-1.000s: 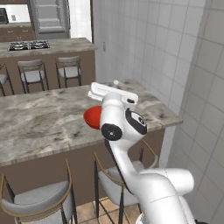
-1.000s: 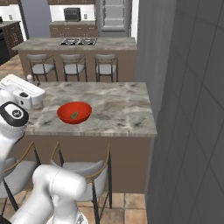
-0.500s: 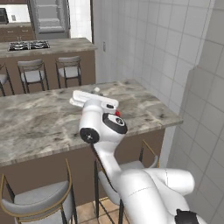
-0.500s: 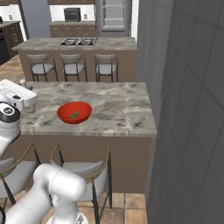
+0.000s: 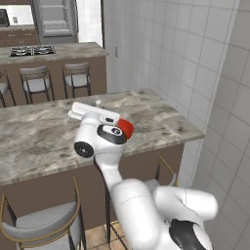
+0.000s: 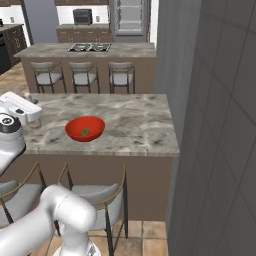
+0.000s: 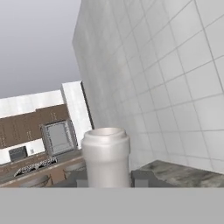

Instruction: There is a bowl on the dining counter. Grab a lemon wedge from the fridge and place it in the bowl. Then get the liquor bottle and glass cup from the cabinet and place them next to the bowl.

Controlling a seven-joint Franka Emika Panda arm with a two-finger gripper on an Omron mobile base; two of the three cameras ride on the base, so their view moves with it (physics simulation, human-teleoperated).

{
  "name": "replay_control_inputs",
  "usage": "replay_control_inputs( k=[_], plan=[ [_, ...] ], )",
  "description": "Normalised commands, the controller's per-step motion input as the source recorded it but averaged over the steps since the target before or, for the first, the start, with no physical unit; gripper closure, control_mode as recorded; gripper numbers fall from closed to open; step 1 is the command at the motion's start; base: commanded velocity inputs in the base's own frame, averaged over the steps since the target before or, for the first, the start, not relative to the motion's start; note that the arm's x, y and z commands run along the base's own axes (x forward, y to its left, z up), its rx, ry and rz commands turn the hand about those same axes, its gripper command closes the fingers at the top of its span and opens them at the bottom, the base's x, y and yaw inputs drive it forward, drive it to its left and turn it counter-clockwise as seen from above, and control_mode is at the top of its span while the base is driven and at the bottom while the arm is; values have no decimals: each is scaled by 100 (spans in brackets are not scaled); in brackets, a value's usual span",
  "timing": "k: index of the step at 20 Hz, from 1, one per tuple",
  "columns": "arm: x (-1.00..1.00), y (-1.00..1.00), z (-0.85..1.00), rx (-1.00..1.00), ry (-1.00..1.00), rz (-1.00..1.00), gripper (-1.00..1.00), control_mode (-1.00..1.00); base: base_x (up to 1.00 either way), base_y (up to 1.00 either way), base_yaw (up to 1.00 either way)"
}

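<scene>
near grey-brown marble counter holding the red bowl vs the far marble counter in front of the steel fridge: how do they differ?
The near dining counter carries a round red bowl with a small green lemon wedge inside; the far counter has a black gas hob set into its top. The near counter lies just ahead of the robot; the far counter lies behind it, toward the fridge. Both have veined marble tops, brown bases and grey-cushioned stools.

1. The white arm rises from the base and bends forward, elbow high
2. The wrist turns the hand level
3. The gripper [image 7: 106, 177] has its jaws closed on the liquor bottle [image 7: 106, 155], which stands upright between them
</scene>
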Motion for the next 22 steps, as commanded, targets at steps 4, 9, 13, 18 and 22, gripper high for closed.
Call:
replay_control_inputs(
  k=[4,9,13,18,22],
  plan=[
    [39,22,-38,0,0,-4,100,-100,0,0,0],
    [43,16,-36,0,0,-2,100,-100,0,0,0],
    [48,6,-31,2,0,0,100,-100,0,0,0],
    [44,8,-34,3,0,0,100,-100,0,0,0],
    [37,14,-38,0,0,0,100,-100,0,0,0]
  ],
)
